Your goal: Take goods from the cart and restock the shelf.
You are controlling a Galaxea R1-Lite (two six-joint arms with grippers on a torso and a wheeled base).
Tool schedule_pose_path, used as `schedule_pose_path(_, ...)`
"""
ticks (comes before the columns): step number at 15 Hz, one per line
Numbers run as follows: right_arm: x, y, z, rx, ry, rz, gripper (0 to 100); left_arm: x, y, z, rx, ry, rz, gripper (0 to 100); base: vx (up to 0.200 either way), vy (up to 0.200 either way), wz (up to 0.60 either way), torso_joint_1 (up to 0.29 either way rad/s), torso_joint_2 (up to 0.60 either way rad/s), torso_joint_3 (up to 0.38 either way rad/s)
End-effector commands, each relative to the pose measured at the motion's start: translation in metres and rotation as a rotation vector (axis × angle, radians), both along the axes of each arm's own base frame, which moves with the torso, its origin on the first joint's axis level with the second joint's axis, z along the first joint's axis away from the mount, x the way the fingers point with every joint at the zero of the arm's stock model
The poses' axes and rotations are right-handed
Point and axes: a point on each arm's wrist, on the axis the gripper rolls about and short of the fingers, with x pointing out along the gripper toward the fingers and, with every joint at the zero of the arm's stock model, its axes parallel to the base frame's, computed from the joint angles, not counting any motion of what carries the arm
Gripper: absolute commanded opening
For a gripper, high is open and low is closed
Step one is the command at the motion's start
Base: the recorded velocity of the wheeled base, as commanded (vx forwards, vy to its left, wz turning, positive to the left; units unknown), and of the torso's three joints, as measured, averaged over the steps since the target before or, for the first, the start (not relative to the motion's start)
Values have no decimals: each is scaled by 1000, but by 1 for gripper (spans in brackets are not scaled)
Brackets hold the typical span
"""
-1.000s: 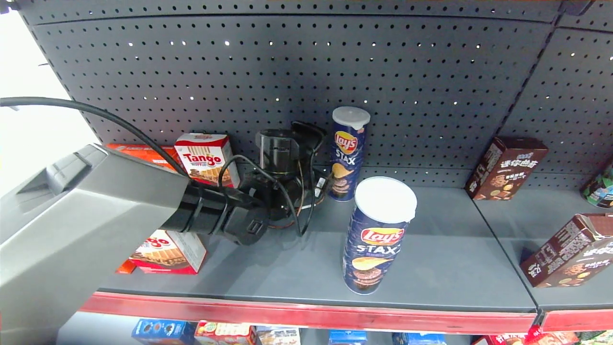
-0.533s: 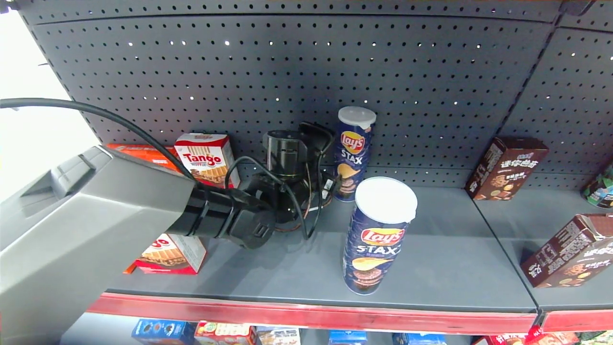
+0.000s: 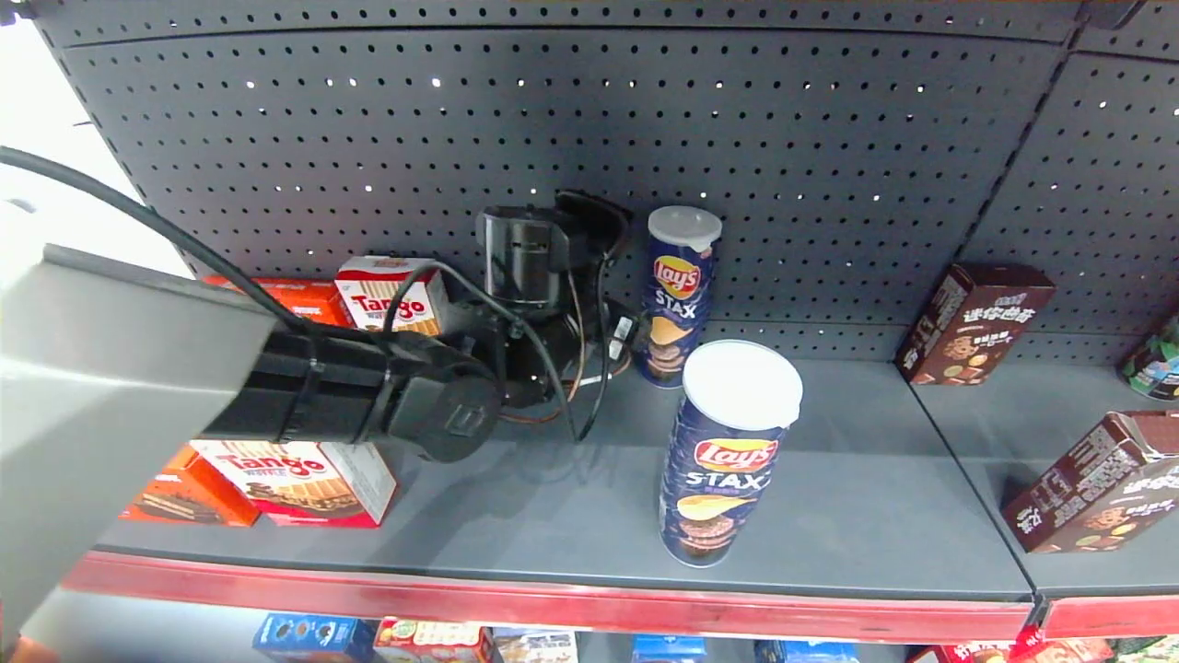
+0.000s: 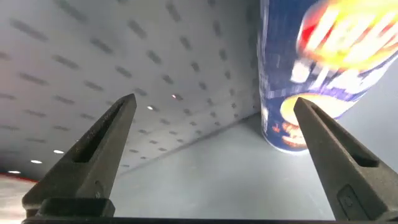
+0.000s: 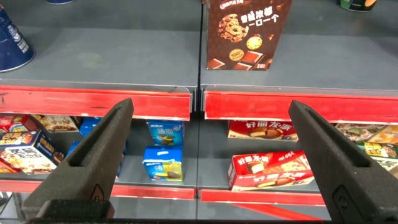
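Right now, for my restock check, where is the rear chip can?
In the head view, the rear chip can stands upright at the back of the shelf by the pegboard, behind the front chip can and right of the left gripper.

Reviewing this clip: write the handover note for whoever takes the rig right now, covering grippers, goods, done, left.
Left gripper: open, empty, at the back of the shelf beside the rear chips can.
Right gripper: open, empty, facing the shelf fronts.
Goods: rear chips can upright by the pegboard; front chips can upright nearer the edge.
Done: both cans stand on the shelf.
Left: probably back the left arm clear of the rear can, then fetch the next item from the cart.
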Motion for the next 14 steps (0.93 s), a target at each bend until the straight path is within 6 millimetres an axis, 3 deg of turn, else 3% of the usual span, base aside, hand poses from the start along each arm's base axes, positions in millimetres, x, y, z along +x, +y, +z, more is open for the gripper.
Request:
schedule_pose_path(1,0,0,0,-1,1,2,100,-33,20,55,-50,-77,-7,100,0,0,0,0,0,0)
schedule_pose_path(3,0,0,0,-1,1,0,100,-64,41,76,-70,-104,-10,100,0,0,0,0,0,0)
schedule_pose_path(7,0,0,0,-1,1,2,100,-157,97,107,-130,-180,6,100,0,0,0,0,0,0)
schedule_pose_path(11,0,0,0,-1,1,2,100,-248,172,88,-137,-189,47,100,0,0,0,0,0,0)
schedule_pose_path(12,0,0,0,-1,1,2,100,-248,172,88,-137,-189,47,100,0,0,0,0,0,0)
schedule_pose_path(14,0,0,0,-1,1,2,100,-311,227,57,-147,-205,119,100,0,0,0,0,0,0)
